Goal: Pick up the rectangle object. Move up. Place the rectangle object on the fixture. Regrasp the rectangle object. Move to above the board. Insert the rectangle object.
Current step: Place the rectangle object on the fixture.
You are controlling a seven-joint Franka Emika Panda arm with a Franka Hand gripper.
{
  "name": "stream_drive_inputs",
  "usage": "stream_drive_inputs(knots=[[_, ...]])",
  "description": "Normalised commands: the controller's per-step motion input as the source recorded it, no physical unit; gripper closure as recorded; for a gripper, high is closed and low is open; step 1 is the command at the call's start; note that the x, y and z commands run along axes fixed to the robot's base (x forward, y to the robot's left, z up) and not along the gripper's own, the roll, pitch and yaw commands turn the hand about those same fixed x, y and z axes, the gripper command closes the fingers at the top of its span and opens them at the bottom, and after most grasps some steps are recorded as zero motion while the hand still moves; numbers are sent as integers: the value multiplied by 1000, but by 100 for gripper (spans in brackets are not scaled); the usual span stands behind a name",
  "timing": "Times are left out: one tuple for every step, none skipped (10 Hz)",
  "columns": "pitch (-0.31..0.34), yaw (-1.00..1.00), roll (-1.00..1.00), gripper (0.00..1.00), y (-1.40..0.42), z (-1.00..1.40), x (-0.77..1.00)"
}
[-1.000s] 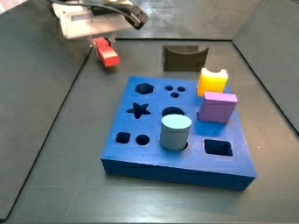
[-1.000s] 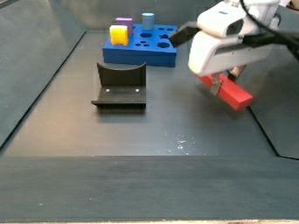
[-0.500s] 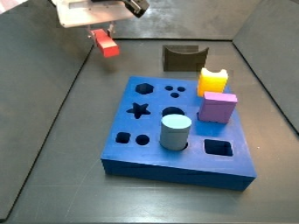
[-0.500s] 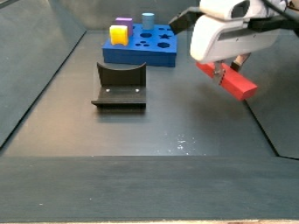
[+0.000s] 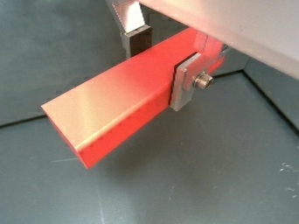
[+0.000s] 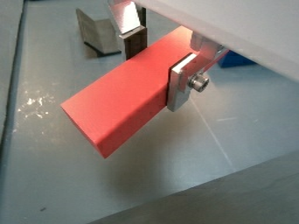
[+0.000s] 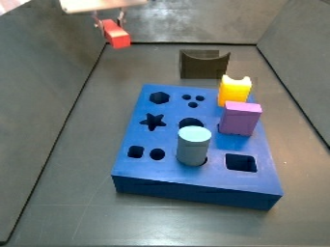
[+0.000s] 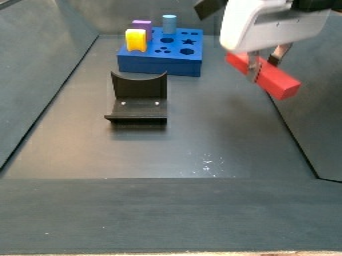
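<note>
The rectangle object (image 5: pixel 117 105), a long red-orange block, hangs in the air with my gripper (image 5: pixel 163 57) shut across its rear part; silver fingers (image 6: pixel 184 83) press both its sides. In both side views the block (image 7: pixel 118 37) (image 8: pixel 267 76) is well above the floor, tilted, and in the first it is beside the left wall and behind the board (image 7: pixel 194 169). The fixture (image 7: pixel 202 64) (image 8: pixel 136 97), a dark notched block, stands on the floor apart from the gripper (image 8: pixel 261 62). The blue board (image 8: pixel 167 58) has several cut-out holes.
On the board stand a yellow notched block (image 7: pixel 233 90), a pink-purple cube (image 7: pixel 240 119) and a light blue cylinder (image 7: pixel 194 145). Dark walls enclose the floor on all sides. The fixture (image 6: pixel 100 33) shows beyond the fingers in a wrist view.
The gripper has risen steadily with the red-orange block held in it, and now sits higher above the floor. Nothing on the board or the fixture has moved.
</note>
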Motion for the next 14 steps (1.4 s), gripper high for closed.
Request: stream_drive_inputs(knots=[[46, -25, 89, 100, 28, 1000, -39], [48, -21, 94, 100, 28, 1000, -41], [52, -11, 101, 100, 27, 1000, -43], [56, -6, 108, 100, 27, 920, -40], [63, 4, 111, 100, 20, 762, -29], [66, 8, 114, 100, 18, 682, -22], [78, 18, 113, 100, 12, 477, -10], [83, 23, 110, 100, 11, 392, -8], [85, 31, 108, 100, 6, 219, -8], [81, -1000, 67, 100, -649, -75, 1000], [92, -1000, 65, 100, -624, -129, 1000], [94, -1000, 55, 100, -572, -122, 1000], [102, -1000, 27, 100, -488, -110, 1000], [111, -867, -12, 100, -430, -105, 1000]])
